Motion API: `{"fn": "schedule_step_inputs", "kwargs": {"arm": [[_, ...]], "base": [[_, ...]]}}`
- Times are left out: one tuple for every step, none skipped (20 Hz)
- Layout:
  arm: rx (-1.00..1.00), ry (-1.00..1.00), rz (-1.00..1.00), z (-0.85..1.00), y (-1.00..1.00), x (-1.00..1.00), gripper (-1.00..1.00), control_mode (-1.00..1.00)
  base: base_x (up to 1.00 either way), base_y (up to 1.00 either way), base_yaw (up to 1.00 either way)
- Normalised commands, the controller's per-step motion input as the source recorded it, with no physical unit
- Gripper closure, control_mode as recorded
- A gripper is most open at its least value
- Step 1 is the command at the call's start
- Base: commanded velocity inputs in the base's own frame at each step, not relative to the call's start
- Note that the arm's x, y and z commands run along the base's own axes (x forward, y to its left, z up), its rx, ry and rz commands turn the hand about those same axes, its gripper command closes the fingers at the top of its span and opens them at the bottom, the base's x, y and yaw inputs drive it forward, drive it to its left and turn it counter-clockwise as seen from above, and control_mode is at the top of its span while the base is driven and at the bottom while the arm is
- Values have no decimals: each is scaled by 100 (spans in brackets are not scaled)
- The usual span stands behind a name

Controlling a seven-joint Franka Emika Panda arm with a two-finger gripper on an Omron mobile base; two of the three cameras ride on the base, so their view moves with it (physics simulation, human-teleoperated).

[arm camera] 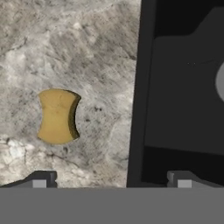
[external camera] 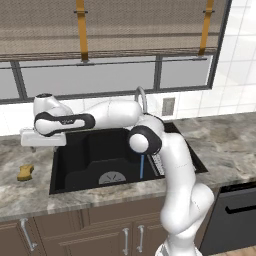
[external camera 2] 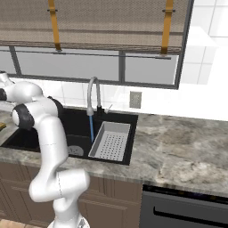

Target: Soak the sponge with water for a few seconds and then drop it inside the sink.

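Observation:
The yellow-orange sponge [external camera: 25, 172] lies on the marble counter left of the sink [external camera: 75, 150]. In the hand view the sponge [arm camera: 57, 116] sits on the counter just inside the left fingertip's line, beside the sink's [arm camera: 183, 109] black rim. My gripper [external camera: 42, 146] hovers above the sink's left edge, up and to the right of the sponge. It is open, and its fingertips [arm camera: 41, 179] stand far apart with nothing between them; the gripper [arm camera: 113, 180] is centred over the rim. A thin blue stream of water [external camera: 141, 166] falls from the faucet into the sink [external camera 2: 75, 127], where the water [external camera 2: 91, 128] is also seen.
The curved silver faucet [external camera 2: 93, 91] stands behind the basin. A grey perforated drainer tray [external camera 2: 111, 140] fills the sink's right part. My arm's elbow [external camera: 145, 140] crosses over the basin. Marble counter [external camera 2: 178, 142] stretches to the right, with a window behind.

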Motion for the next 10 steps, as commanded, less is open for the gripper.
{"fn": "schedule_step_inputs", "kwargs": {"arm": [[0, 0, 0, 0, 13, 8, -100, -100], [0, 0, 0, 0, 10, 4, -100, -100], [0, 0, 0, 0, 9, 1, -100, -100], [0, 0, 0, -1, 7, 0, -100, -100], [0, 0, 0, -4, 9, 0, -100, -100], [0, 0, 0, -3, 11, 0, -100, -100], [0, 0, 0, -8, 17, 0, -100, -100], [0, 0, 0, -11, 19, 0, -100, -100], [0, 0, 0, -14, 19, 1, -100, -100], [0, 0, 0, -16, 20, 1, -100, -100]], "base": [[0, 0, 0], [0, 0, 0], [0, 0, 0], [0, 0, 0], [0, 0, 0], [0, 0, 0], [0, 0, 0], [0, 0, 0], [0, 0, 0], [0, 0, 0]]}}
